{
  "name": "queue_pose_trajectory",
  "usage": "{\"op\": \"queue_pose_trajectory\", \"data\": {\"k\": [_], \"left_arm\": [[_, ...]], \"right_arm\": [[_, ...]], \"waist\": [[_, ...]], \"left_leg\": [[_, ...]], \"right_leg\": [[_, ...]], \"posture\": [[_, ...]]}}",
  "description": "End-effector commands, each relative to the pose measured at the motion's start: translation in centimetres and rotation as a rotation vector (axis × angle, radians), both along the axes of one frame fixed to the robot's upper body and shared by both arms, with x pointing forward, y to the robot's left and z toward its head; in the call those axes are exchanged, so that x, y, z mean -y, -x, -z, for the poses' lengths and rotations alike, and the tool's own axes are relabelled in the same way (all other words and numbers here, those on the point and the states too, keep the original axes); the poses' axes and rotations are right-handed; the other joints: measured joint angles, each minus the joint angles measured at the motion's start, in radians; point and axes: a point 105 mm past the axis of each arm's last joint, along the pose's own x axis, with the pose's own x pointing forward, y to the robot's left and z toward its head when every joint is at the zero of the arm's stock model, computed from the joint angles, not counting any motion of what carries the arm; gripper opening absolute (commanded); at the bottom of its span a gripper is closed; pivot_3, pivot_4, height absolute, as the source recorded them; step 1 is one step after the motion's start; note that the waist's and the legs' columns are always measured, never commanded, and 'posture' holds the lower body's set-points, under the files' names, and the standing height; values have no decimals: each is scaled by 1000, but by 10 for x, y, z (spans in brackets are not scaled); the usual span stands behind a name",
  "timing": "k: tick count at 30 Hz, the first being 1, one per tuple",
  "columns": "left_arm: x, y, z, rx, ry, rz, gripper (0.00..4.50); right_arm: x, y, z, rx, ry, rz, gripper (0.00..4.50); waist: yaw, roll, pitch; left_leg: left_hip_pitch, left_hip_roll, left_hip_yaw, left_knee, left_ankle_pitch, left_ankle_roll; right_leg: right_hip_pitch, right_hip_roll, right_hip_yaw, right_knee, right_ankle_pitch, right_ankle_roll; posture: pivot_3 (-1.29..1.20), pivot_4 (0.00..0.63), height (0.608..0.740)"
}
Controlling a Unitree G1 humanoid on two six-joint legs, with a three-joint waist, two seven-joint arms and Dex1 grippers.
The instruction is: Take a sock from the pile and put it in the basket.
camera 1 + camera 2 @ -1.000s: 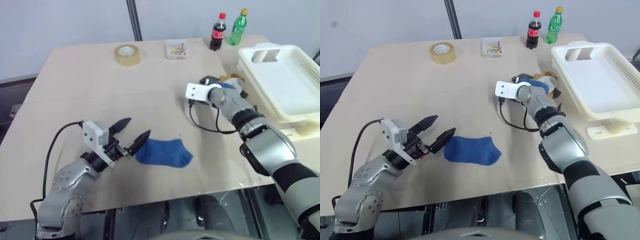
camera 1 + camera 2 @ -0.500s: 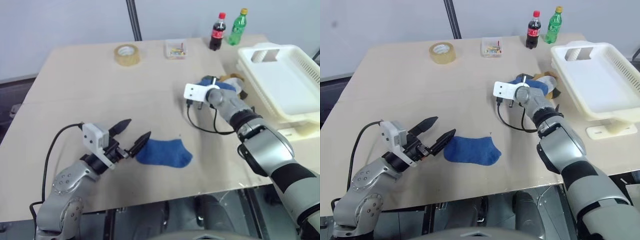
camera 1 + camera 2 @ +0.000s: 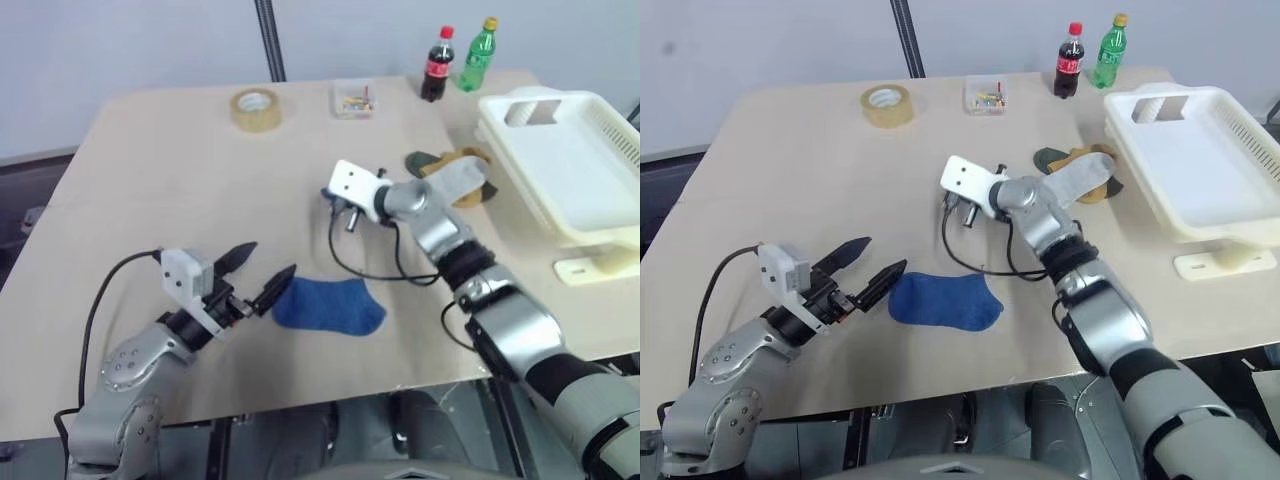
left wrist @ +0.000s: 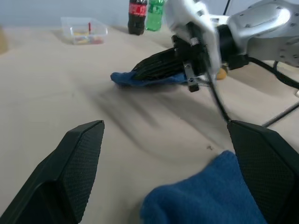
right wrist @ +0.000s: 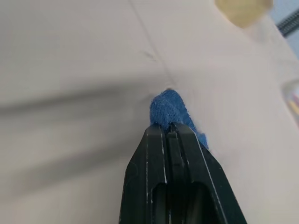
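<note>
My right gripper (image 5: 169, 129) is shut on a blue sock (image 5: 168, 106), whose bunched end sticks out past its tips. The left wrist view shows this sock (image 4: 125, 78) trailing from the right gripper (image 4: 142, 73) just above the table's middle. The pile (image 3: 452, 168), with dark green, mustard and grey socks, lies to the right, beside the white basket (image 3: 600, 120). A second blue sock (image 3: 330, 306) lies flat near the front edge. My left gripper (image 3: 270, 262) is open just left of it, with nothing between its fingers.
A tape roll (image 3: 254, 108), a clear box (image 3: 353, 98), a cola bottle (image 3: 436, 63) and a green bottle (image 3: 477, 54) stand along the far edge. A black cable (image 3: 385, 268) loops from the right wrist over the table.
My right gripper shut on a blue sock at the pile and swung left and back toward the table's middle with it. The left arm has stayed put.
</note>
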Motion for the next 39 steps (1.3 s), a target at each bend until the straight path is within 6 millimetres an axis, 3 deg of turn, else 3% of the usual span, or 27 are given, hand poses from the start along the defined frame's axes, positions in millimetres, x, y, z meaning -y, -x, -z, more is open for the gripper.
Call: {"op": "queue_pose_trajectory", "data": {"k": [1,6,10,11,15,16,18,22,27,30,34,38,39], "left_arm": [[-19,6,-4,-5,-6,-57,4500],[-36,13,0,-53,-29,-102,4500],[-40,8,3,-92,-59,-131,4500],[-39,6,2,-98,-42,-132,4500],[-29,-11,8,-162,-28,-140,4500],[-28,-16,13,-188,-38,-145,4500],[-26,-28,18,-216,-60,-160,4500],[-25,-46,28,-270,-104,-176,4500],[-26,-68,41,-319,-153,-199,4500],[-14,-77,45,-340,-130,-150,3629],[-11,-80,38,-328,-43,-114,1798],[-23,-75,21,-298,65,-117,151],[-30,-74,14,-283,80,-125,56]], "right_arm": [[-40,41,-9,-57,-107,-159,43],[-56,68,-3,-165,-142,-242,43],[-53,73,-12,-146,-176,-258,1689],[-50,75,-16,-134,-190,-283,1689],[-18,78,-33,-88,-225,-302,1689],[-8,79,-36,-90,-232,-296,1910],[9,87,-41,-96,-254,-302,2496],[37,97,-42,-76,-271,-248,4229],[62,106,-42,-65,-299,-185,4229],[73,109,-39,-69,-305,-152,4279],[78,108,-34,-55,-293,-117,4279],[81,105,-35,-49,-307,-98,4279],[82,103,-35,-45,-310,-92,4279]], "waist": [[-5,0,0],[6,0,0],[10,-1,0],[11,-1,0],[16,-1,-1],[17,-1,-1],[16,-1,-1],[10,-2,-1],[9,-3,-1],[14,-3,-1],[17,-3,-1],[17,-3,-1],[17,-3,-1]], "left_leg": [[0,0,0,-1,0,0],[0,0,-1,0,0,0],[0,-1,-5,3,0,0],[0,-1,-5,3,0,-1],[-1,-2,-7,3,1,-2],[0,-2,-7,3,1,-2],[0,-2,-6,3,1,-2],[0,-1,-6,2,1,-2],[0,-2,-5,2,1,-2],[0,-1,-5,3,1,-2],[0,-2,-5,3,1,-2],[-1,-2,-5,3,1,-2],[-1,-1,-5,3,1,-2]], "right_leg": [[-1,0,1,1,0,-1],[-1,0,-2,2,-1,-1],[1,-1,-5,1,-3,-4],[1,-1,-5,2,-3,-4],[1,-1,-7,2,-1,-1],[1,-1,-6,2,-1,-1],[2,-1,-6,2,-1,-1],[1,-1,-6,4,-2,-2],[1,-1,-5,4,-2,-2],[1,-2,-6,4,-2,-2],[1,-2,-6,4,-2,-2],[1,-3,-6,4,-2,-2],[1,-3,-6,4,-2,-2]], "posture": [[0,150,740],[0,150,740],[0,150,740],[0,150,740],[0,150,740],[0,150,740],[0,150,740],[0,150,740],[0,150,740],[0,150,740],[0,150,740],[0,150,740],[0,150,740]]}}
